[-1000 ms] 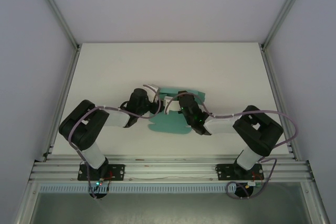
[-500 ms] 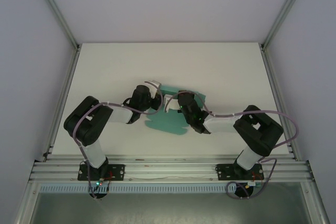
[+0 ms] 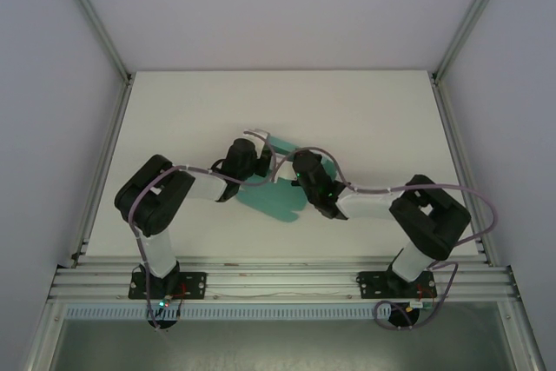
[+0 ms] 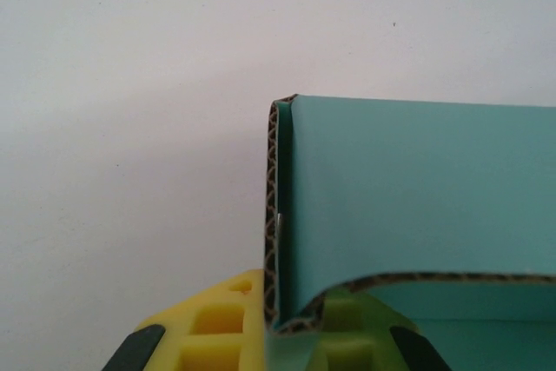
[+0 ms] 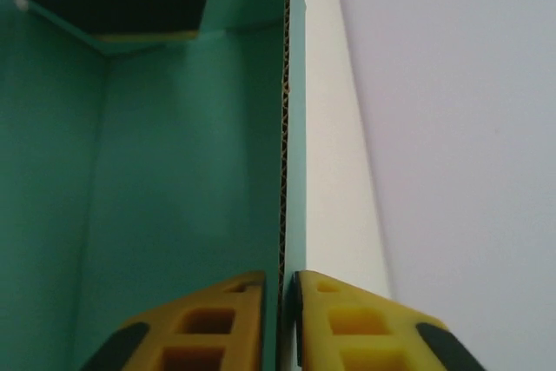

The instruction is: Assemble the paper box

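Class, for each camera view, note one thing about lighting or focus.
Top external: soft, even light, no glare on the paper box. Left wrist: its corrugated edge is crisp against the bright table. Right wrist: a dark, shaded patch at top left.

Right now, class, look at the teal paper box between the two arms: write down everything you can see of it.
The paper box is plain teal-green corrugated card, its fluted core showing along cut edges. It is part-folded: walls stand upright and meet at a corner, while a rounded flap seems to lie flat on the white table toward the arms. The left gripper has its jaws shut on one wall; the right gripper has its jaws closely flanking another.
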